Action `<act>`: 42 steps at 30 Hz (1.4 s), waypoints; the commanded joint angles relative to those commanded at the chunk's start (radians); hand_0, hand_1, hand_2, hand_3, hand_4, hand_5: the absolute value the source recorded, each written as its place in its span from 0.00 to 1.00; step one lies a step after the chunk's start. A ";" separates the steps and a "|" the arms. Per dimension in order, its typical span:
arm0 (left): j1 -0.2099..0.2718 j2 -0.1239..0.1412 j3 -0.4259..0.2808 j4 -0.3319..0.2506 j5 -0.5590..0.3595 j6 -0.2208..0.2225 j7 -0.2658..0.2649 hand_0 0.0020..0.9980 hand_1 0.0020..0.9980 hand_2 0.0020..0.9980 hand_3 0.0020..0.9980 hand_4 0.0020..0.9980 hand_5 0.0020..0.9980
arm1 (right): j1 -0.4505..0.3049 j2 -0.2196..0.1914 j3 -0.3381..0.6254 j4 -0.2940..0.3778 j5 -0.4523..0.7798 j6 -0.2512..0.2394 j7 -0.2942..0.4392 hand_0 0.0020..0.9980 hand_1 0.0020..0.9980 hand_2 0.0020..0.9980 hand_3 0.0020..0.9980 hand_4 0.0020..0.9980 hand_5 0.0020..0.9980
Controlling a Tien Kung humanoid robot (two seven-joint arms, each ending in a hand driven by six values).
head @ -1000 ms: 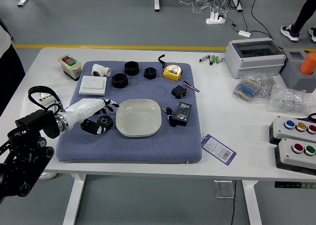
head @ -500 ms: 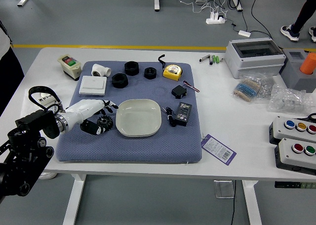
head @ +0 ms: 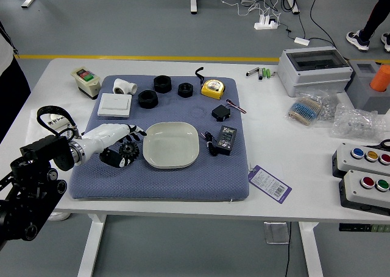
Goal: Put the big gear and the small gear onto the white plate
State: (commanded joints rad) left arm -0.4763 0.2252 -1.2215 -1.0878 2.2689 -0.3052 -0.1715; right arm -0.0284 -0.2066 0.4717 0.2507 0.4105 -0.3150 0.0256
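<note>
The left hand (head: 130,144) reaches in over the blue mat with its fingers spread and its thumb lower down. Between them is a black toothed gear (head: 129,149), partly covered by the hand; no firm grasp on it shows. Whether it is the big or the small gear, I cannot tell. Just right of the gear lies the white plate (head: 171,145), a shallow rounded dish with nothing on it. No second gear can be made out. The right hand is out of view.
Black rings (head: 147,98), a white box (head: 114,105), a white pipe fitting (head: 125,87) and a yellow tape measure (head: 212,89) lie behind the plate. A black adapter (head: 226,140) lies right of it. A person's legs (head: 373,20) show at the far right.
The thumb side of the left hand has shifted slightly, and the gear looks a little turned or tilted. The plate has stayed where it was.
</note>
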 joint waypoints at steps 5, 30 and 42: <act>-0.001 -0.001 -0.001 0.008 0.000 -0.004 0.001 0.65 0.75 0.81 0.85 0.82 0.00 | 0.001 0.000 0.001 0.000 -0.001 0.000 0.000 0.69 0.71 0.75 0.57 0.79 0.65; 0.002 -0.007 0.006 0.045 0.000 0.024 -0.011 0.50 0.59 0.68 0.83 0.73 0.00 | -0.003 0.000 -0.007 0.000 0.004 -0.001 0.001 0.69 0.71 0.75 0.57 0.79 0.65; 0.004 -0.009 0.013 0.061 0.000 0.060 -0.032 0.42 0.48 0.54 0.72 0.51 0.00 | -0.007 0.001 -0.009 0.000 0.004 -0.001 0.001 0.69 0.70 0.75 0.57 0.79 0.65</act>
State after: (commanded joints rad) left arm -0.4722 0.2166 -1.2081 -1.0269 2.2689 -0.2456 -0.2035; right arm -0.0357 -0.2057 0.4623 0.2511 0.4146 -0.3160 0.0270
